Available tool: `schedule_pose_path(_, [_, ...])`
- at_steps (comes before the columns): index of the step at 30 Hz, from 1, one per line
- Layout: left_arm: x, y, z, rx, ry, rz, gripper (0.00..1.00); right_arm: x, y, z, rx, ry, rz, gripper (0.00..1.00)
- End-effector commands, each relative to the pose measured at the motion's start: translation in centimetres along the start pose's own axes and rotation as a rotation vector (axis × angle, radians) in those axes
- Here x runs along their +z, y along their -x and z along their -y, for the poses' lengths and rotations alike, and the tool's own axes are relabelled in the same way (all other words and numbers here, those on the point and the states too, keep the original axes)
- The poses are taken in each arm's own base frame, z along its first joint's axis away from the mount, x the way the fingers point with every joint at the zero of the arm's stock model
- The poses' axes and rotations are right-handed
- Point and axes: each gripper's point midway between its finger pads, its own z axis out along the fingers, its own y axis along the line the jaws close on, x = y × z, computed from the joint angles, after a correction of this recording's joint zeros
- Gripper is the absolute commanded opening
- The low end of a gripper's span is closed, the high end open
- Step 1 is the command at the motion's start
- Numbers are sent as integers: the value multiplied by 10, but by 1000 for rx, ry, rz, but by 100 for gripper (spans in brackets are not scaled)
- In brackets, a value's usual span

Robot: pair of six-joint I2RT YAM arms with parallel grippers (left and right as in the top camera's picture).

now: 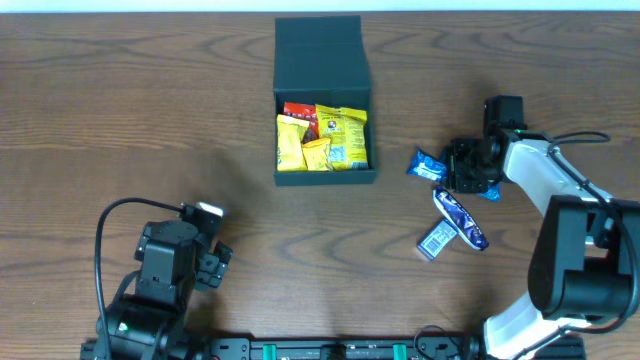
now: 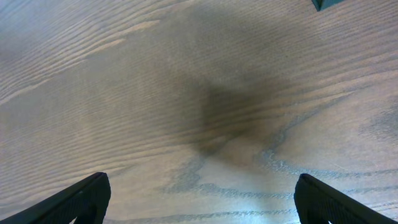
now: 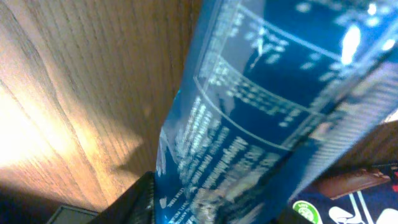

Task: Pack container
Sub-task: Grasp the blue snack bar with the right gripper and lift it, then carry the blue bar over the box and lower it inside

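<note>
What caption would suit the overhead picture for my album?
Right claw over shiny blue snack packets, beside the open square dark cardboard box holding yellow snack packets.

Free table [image 1: 150, 100] left of container [image 1: 320, 55]

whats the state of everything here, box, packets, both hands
container: open, lid flap swung back, partly filled
yellow packets: inside the container
blue packets: loose on the table, outside the container
left hand: open, over bare table
right hand: down at one blue packet, grip unclear
</note>
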Motion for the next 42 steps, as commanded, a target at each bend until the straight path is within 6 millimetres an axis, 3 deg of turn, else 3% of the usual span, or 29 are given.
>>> schedule_pose_path(1, [0, -1, -4, 5, 18, -4, 95, 4, -3, 3, -101, -16, 0, 35])
schedule_pose_path(9, [0, -1, -4, 5, 18, -4, 95, -7, -31, -30, -637, 43, 17, 31])
schedule_pose_path(12, [0, -1, -4, 5, 18, -4, 95, -22, -58, -52, -946, 71, 27, 32])
schedule_pose_path(16, [0, -1, -4, 5, 18, -4, 95, -40, -84, -59, -1247, 1, 87, 31])
schedule_pose_path(19, [0, -1, -4, 5, 18, -4, 95, -54, -97, -63, -1380, -37, 126, 30])
schedule_pose_path(22, [0, -1, -4, 5, 18, -4, 95, -72, -112, -77, -1383, -6, 148, 28])
schedule_pose_path(28, [0, -1, -4, 5, 18, -4, 95, -95, -143, -111, -1162, 163, 143, 27])
schedule_pose_path(37, [0, -1, -4, 5, 18, -4, 95, -92, -209, -125, -839, 320, 27, 24])
schedule_pose_path(42, [0, -1, -4, 5, 18, -4, 95, -79, -225, -119, -679, 303, -6, 23])
